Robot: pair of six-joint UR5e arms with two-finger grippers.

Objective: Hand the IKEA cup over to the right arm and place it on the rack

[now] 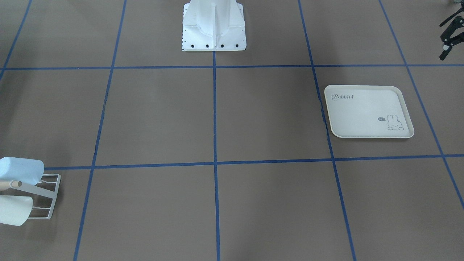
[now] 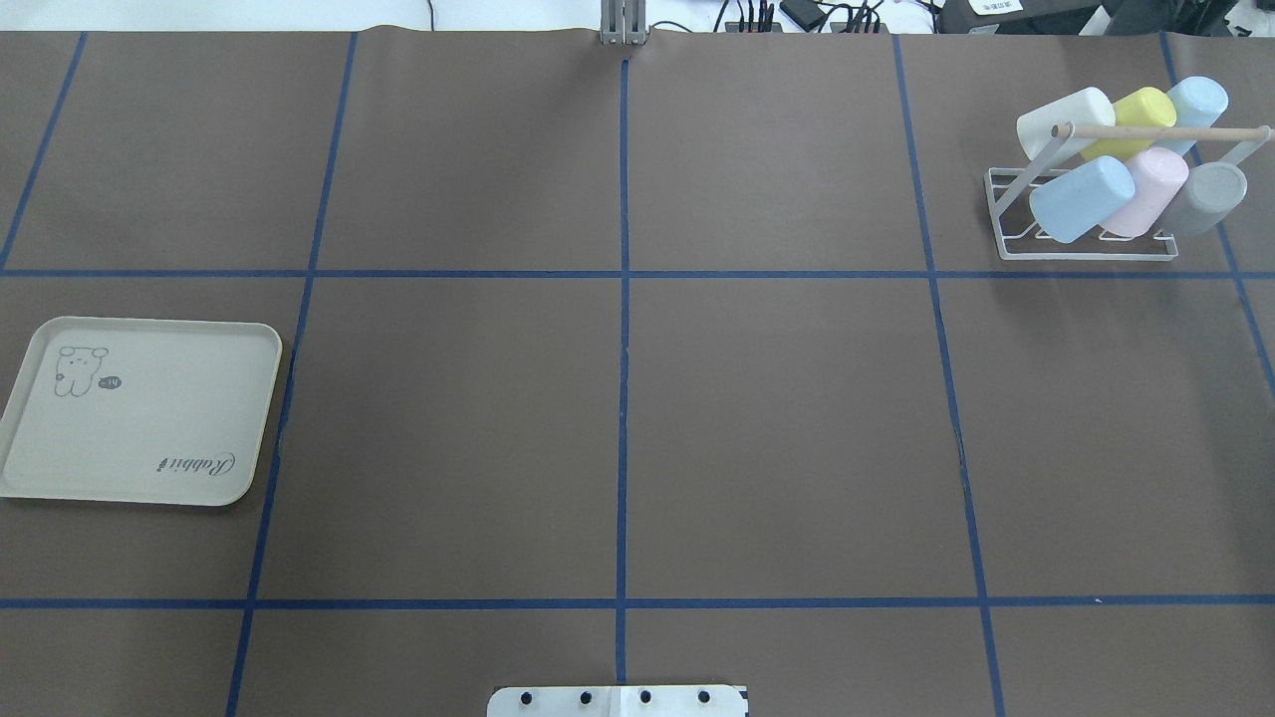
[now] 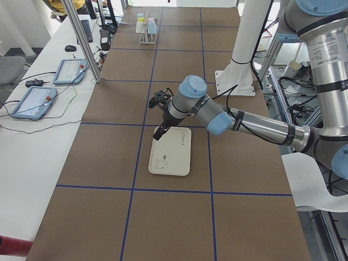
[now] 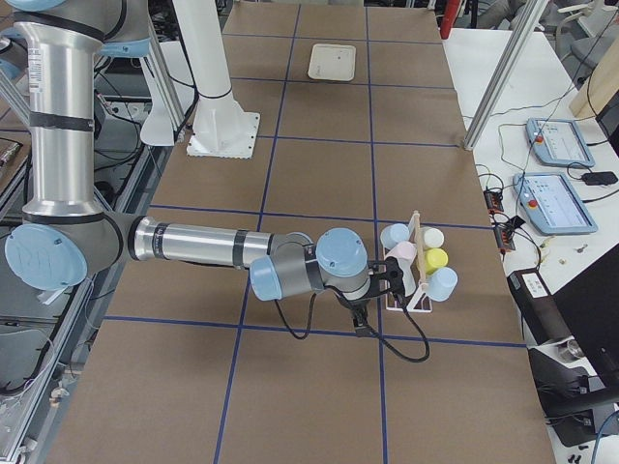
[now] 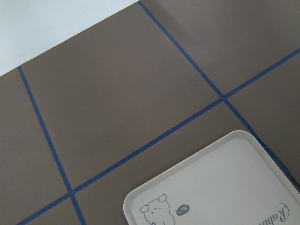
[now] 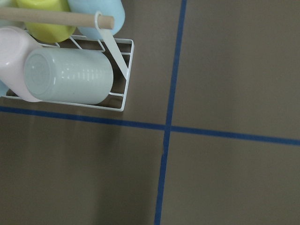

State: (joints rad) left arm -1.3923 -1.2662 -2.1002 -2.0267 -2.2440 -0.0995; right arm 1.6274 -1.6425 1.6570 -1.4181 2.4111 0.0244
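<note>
You see two alike arms.
- Left arm (image 3: 261,126): silver tube links, pale blue round joint caps, blue-grey joint housings, black bands at link ends, black cable strung along forearm.
- Right arm (image 4: 193,244): same silver tubes and pale blue caps, black cable looping loose below wrist.
- Each wrist ends in black linkage fingers: left gripper (image 3: 157,99), right gripper (image 4: 395,275).
- You find white pedestal (image 1: 214,25) between arms: flared column on square plate, dark screws along plate edge.
</note>
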